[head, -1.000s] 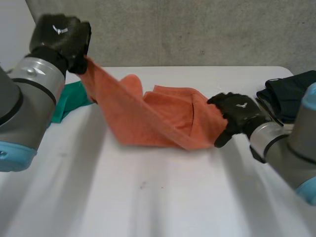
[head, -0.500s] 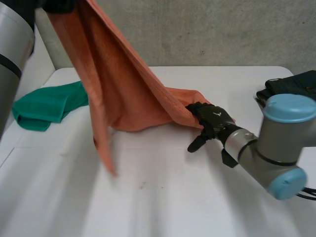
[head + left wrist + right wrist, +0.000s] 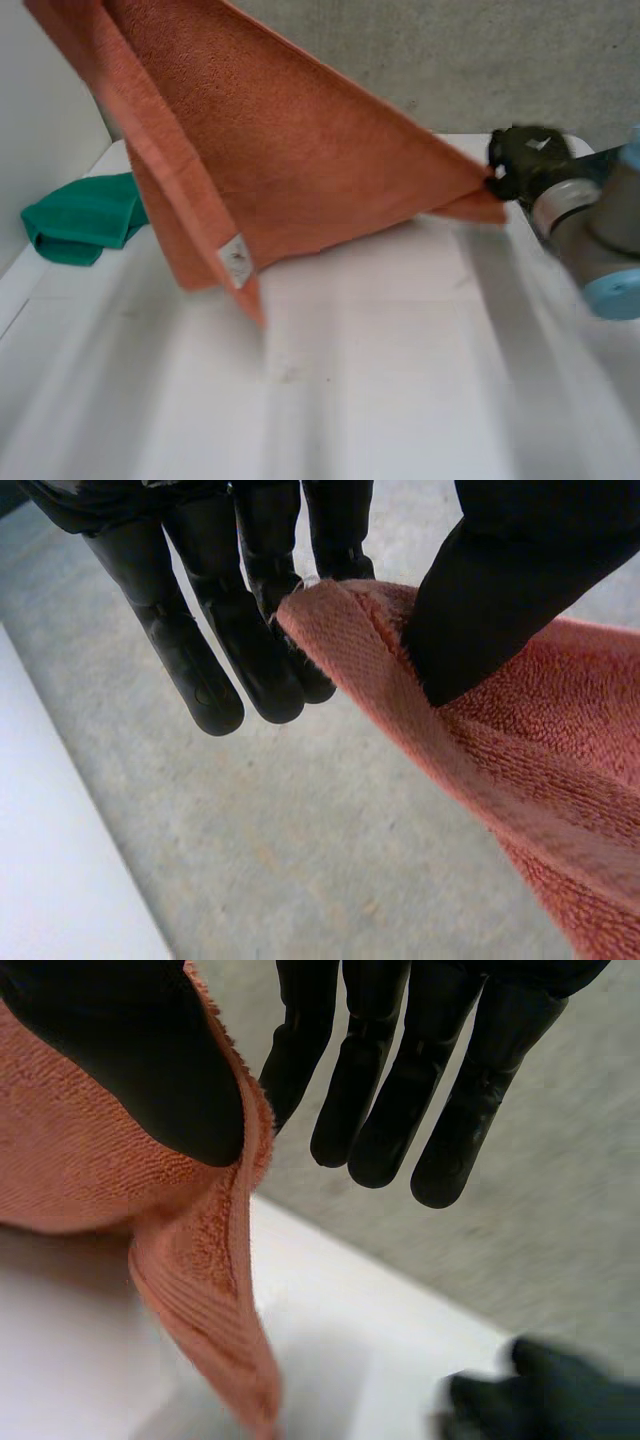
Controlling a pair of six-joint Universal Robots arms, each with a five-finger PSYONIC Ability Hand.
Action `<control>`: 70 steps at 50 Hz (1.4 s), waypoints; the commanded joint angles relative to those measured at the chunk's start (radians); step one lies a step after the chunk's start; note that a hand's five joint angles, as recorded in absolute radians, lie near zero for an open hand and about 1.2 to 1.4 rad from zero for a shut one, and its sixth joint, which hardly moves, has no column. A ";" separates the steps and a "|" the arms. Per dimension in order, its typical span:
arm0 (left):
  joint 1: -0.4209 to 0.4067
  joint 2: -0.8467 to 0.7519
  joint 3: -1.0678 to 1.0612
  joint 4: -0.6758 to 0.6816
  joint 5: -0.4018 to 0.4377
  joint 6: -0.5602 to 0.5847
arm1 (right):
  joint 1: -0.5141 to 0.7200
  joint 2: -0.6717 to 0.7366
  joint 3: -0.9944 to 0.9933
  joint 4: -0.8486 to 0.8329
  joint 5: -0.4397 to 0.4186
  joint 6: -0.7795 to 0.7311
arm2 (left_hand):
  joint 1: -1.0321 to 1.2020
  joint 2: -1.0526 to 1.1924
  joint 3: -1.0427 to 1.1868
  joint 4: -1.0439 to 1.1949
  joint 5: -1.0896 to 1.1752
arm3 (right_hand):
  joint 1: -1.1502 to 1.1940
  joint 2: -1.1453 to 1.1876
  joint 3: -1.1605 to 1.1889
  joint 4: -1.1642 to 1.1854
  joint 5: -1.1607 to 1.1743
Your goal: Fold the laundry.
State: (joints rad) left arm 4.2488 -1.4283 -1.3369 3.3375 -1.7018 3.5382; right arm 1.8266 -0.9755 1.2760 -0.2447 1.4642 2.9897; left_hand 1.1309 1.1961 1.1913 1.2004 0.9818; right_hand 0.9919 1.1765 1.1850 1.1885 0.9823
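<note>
An orange towel (image 3: 290, 160) hangs spread in the air above the white table (image 3: 400, 380), with a small white label (image 3: 236, 262) near its lowest hanging corner. My left hand (image 3: 210, 650) pinches the towel's (image 3: 520, 770) upper corner between thumb and straight fingers, high over the table's left side. At the right, my right hand (image 3: 525, 160) holds the opposite corner just above the table. Seen from its own wrist, the right hand (image 3: 130, 1060) presses the towel's (image 3: 200, 1290) edge between its thumb and a finger, the other fingers straight.
A green cloth (image 3: 80, 220) lies crumpled at the table's left edge. Dark clothing (image 3: 545, 1400) lies on the table under my right hand. A grey wall (image 3: 450, 60) stands behind the table.
My left hand rose with its towel corner past the head view's top. My right hand closed on another corner and drew it right and up, lifting the towel off the table.
</note>
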 commanded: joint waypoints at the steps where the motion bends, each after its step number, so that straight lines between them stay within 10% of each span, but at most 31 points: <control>1: 0.132 -0.006 -0.090 -0.003 0.011 0.001 | -0.092 -0.336 0.022 0.211 -0.174 -0.218 | 0.265 0.200 0.205 0.196 0.240 | 0.404 0.220 0.211 0.208 0.239; 9: 0.169 -0.125 -0.189 0.002 0.102 0.004 | -0.113 -0.534 -0.030 0.458 -0.219 -0.313 | 0.265 0.200 0.205 0.196 0.240 | 0.404 0.220 0.211 0.208 0.239; 23: 0.154 -0.538 -0.133 0.003 0.097 -0.001 | -0.070 -0.135 0.009 0.495 -0.194 -0.319 | 0.265 0.200 0.205 0.196 0.240 | 0.404 0.220 0.211 0.208 0.239; 51: 0.129 -0.567 -0.153 -0.001 0.074 -0.001 | -0.153 -0.114 0.181 0.501 -0.206 0.060 | 0.265 0.200 0.205 0.196 0.240 | -0.290 -0.475 -0.484 -0.487 -0.455; 63: 0.128 -0.569 -0.156 -0.001 0.076 -0.001 | -0.145 -0.085 0.212 0.369 -0.203 0.147 | 0.265 0.200 0.205 0.196 0.240 | -0.223 -0.408 -0.416 -0.420 -0.388; 70: 0.138 -0.589 -0.139 0.002 0.079 0.010 | -0.144 0.001 0.088 0.360 -0.203 0.131 | 0.265 0.200 0.205 0.196 0.240 | 0.404 0.220 0.211 0.208 0.239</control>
State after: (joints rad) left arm 4.3785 -2.0001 -1.4922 3.3371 -1.6247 3.5397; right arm 1.6808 -1.0328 1.4644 0.1250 1.2595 3.1346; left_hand 1.1309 1.1961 1.1916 1.2008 0.9818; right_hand 0.8637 1.0130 0.9950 0.9946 0.8013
